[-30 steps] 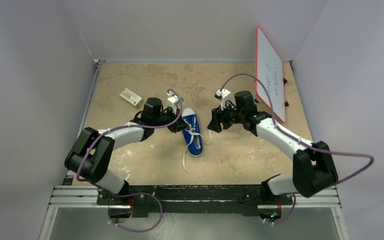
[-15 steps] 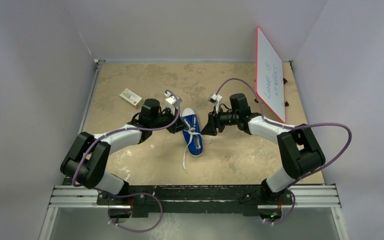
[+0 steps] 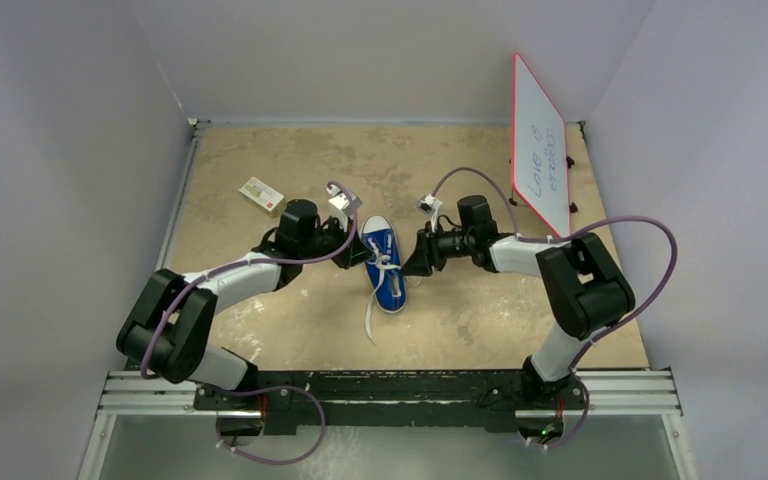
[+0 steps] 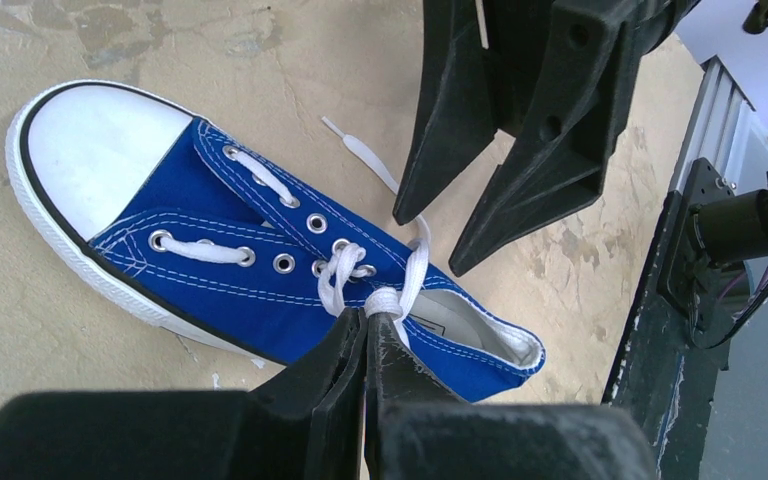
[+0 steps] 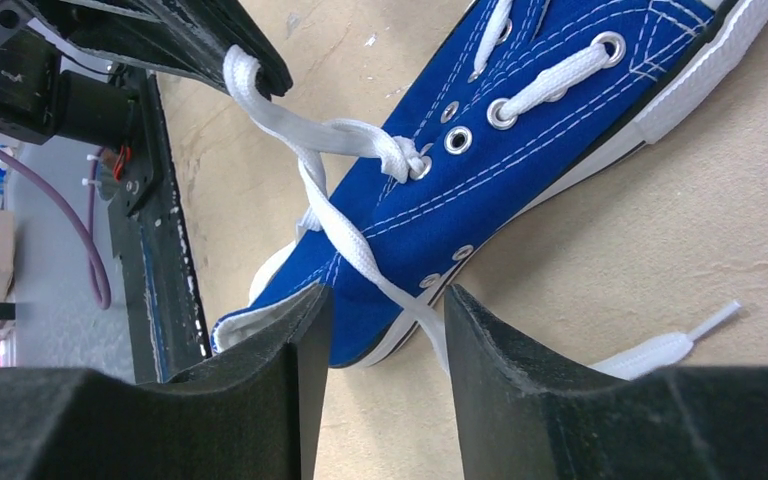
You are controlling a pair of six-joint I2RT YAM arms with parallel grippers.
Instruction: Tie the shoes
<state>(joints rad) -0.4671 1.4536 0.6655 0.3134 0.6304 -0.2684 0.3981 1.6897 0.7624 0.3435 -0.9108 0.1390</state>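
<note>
Left gripper [image 4: 367, 322] tight on lace [image 4: 415, 270]; right gripper [image 5: 385, 296] agape

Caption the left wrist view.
Blue shoe, its lace pinched by the left gripper; right gripper open opposite.

Plain pale walls [image 3: 380, 50] enclose a worn, mottled tan tabletop [image 3: 480, 320].

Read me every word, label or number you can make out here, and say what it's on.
"Love of": dark handwriting, first line on the whiteboard, my best reading.
Second line on the whiteboard: too blurred to read.
Print on the small white-and-red box: too small to read.
The insole label inside the blue sneaker: a printed frame, nothing legible.
</note>
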